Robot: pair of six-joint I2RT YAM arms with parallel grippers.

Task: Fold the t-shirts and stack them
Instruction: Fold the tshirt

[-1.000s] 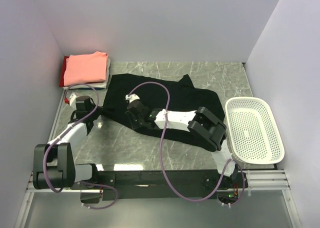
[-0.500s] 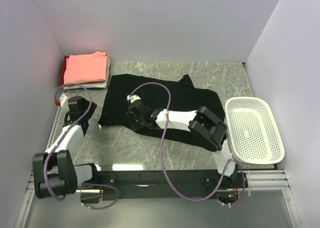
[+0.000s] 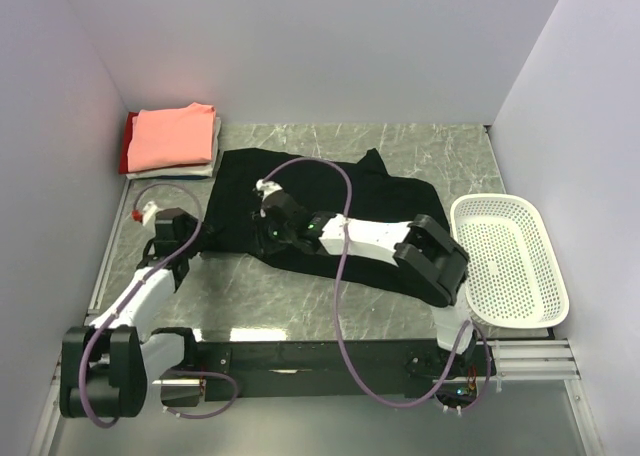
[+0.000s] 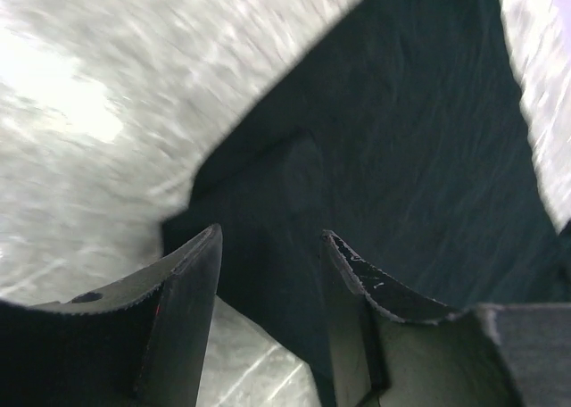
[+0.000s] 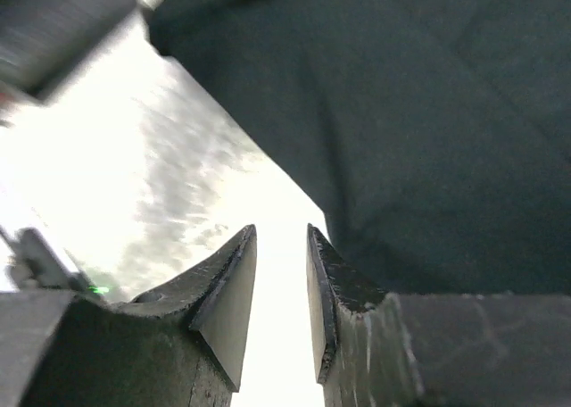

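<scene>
**Ana:** When the overhead camera looked down, where did the black t-shirt lie?

**Ben:** It lay spread and rumpled across the middle of the grey marbled counter. Its right side ended just beside the basket, a white mesh one at the counter's right edge. I could not tell whether the two touched.

**Ana:** And the other shirts?

**Ben:** They sat folded in a pile in the far left corner. The salmon-pink t-shirt was on top, the white t-shirt showed beneath it, and the red t-shirt peeked out on the left. The pile was just beside the black shirt's far left corner.

**Ana:** What was the left end effector doing?

**Ben:** It hung low at the black shirt's left edge with its jaws standing well apart. Nothing was between them. Its own camera showed dark cloth below the tips and bare counter to the left, though that picture was blurred.

**Ana:** And the right end effector?

**Ben:** That arm reached leftward across the black shirt, with the end effector over the shirt's left half. Its jaws were parted only narrowly and held nothing. Bright counter showed through the gap, and the cloth's edge ran just to the right of the tips.

**Ana:** So neither one gripped the cloth?

**Ben:** Neither did. The shirt lay loose on the counter.
</scene>
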